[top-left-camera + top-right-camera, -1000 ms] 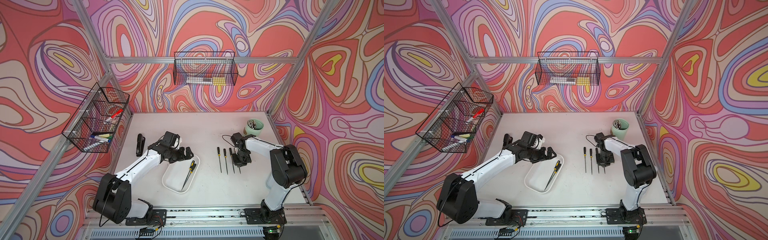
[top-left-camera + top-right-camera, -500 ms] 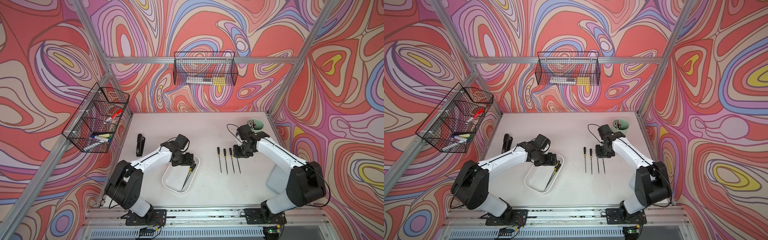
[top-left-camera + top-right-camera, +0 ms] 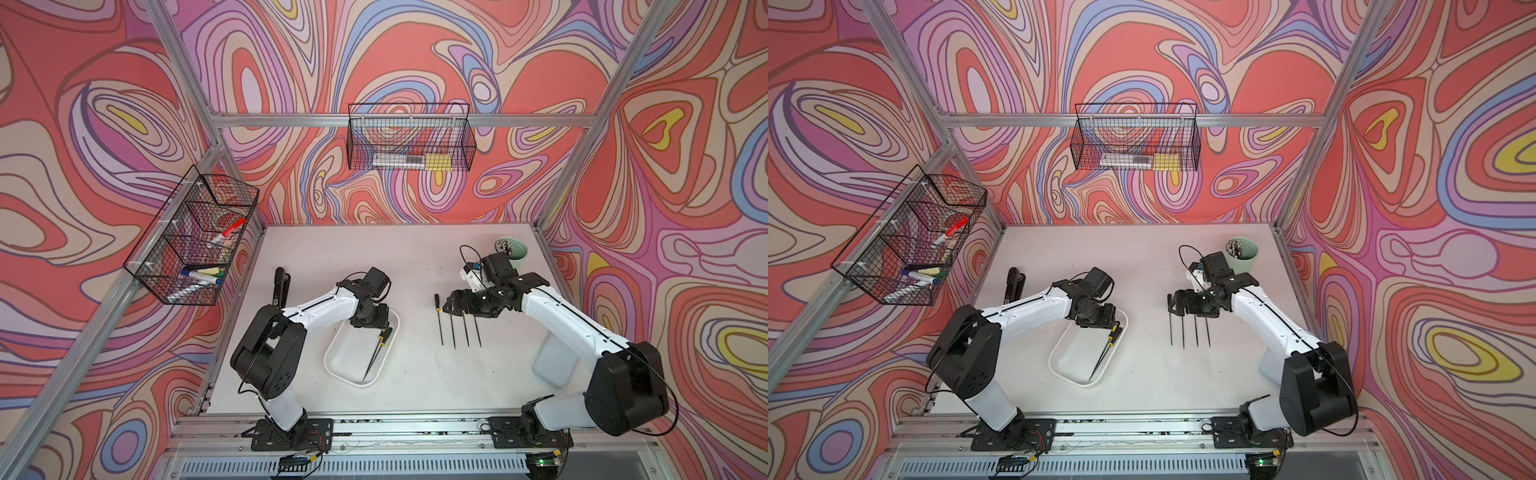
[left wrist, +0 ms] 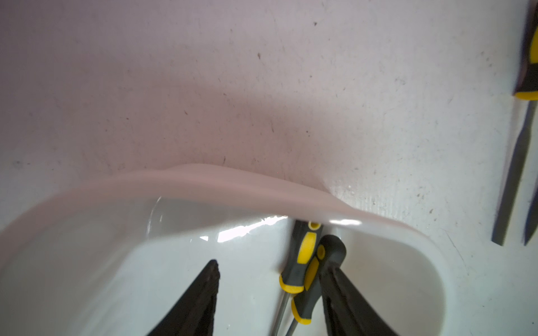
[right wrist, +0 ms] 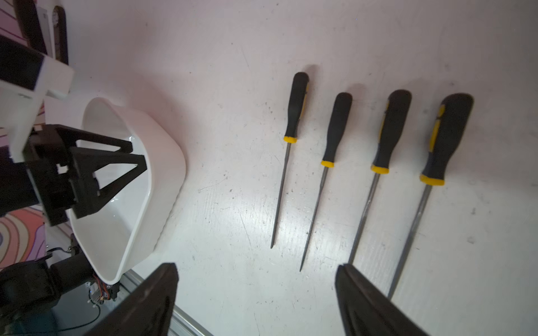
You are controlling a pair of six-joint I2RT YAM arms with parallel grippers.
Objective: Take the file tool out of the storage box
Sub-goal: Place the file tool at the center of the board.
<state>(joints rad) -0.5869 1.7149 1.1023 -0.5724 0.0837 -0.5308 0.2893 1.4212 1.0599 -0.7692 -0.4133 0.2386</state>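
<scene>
Left gripper (image 4: 272, 270) fingers (image 4: 343, 293) half-spread inside storage box (image 4: 233, 186), clamped on nothing. One finger touches black-and-yellow handle of file tool (image 4: 332, 250); second file (image 4: 305, 253) lies just beside it. Both handles rest against box's end wall, shafts running along box floor. Right gripper (image 5: 256, 267) fingers spread wide and empty, hovering over row of four files (image 5: 336, 129) on table (image 3: 415, 257), well apart from box on its right-arm side.
</scene>
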